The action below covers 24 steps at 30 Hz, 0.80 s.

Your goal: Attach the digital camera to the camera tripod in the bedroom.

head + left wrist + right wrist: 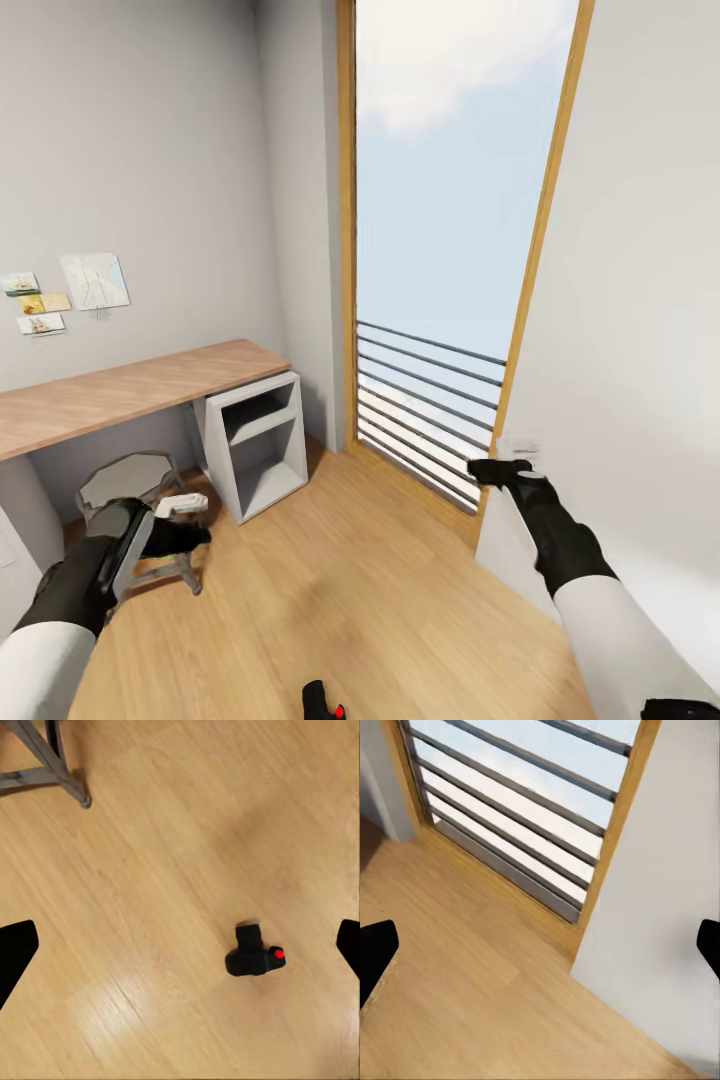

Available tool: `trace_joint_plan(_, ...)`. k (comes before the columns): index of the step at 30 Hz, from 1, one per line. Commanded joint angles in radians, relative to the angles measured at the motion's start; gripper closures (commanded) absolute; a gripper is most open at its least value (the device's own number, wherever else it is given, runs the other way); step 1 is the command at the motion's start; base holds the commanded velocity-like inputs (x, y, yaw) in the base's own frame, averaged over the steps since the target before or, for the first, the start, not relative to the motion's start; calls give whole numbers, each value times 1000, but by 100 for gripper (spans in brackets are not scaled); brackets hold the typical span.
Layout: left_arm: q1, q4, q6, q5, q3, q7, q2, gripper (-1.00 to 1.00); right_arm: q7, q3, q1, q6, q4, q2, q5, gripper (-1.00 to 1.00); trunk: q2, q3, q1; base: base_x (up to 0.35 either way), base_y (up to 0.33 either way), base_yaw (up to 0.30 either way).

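— Where's the camera (253, 957)?
— On the wood floor (165, 892), under my left claw (180, 945), fingers wide.
— The right claw (540, 945)?
— Wide too, by the window (517, 817).

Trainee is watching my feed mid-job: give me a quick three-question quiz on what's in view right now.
1. True or false: the digital camera lies on the wood floor.
2. Which gripper's wrist view looks down on it? A) left gripper B) right gripper
3. Fill in: the right wrist view faces a tall window crossed by grey horizontal ____.

Key: 1 true. 2 A; both grippers are open and hold nothing. 3 bars.
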Motion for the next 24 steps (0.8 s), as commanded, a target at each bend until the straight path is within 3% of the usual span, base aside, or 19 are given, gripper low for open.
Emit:
trace_joint_plan(1, -38, 22, 5, 5, 2, -14, 2, -100, -3, 1, -24, 10, -1, 5, -1, -100, -1, -1, 0, 0, 0, 0)
trace_joint_plan(7, -215, 139, 5, 10, 5, -99, 11, -100, -3, 3, -111, 24, -2, 29, 0, -100, -1, -1, 0, 0, 0, 0)
trace_joint_plan(10, -264, 163, 5, 11, 6, -126, 23, -100, -2, 2, -129, 25, -3, 33, -1, -100, -1, -1, 0, 0, 0, 0)
trace_joint_plan(12, -288, 146, 5, 11, 6, -154, 44, -100, 1, -3, -138, 24, -6, 35, -2, -100, -1, -1, 0, 0, 0, 0)
trace_joint_plan(18, -299, 26, 5, 11, 1, -272, 69, -100, 7, -9, -143, 20, -10, 41, -4, -100, -1, -1, 0, 0, 0, 0)
trace_joint_plan(24, -295, -21, 5, 9, -1, -405, 79, -100, 13, -10, -142, 19, -9, 43, -4, -100, -1, -1, 0, 0, 0, 0)
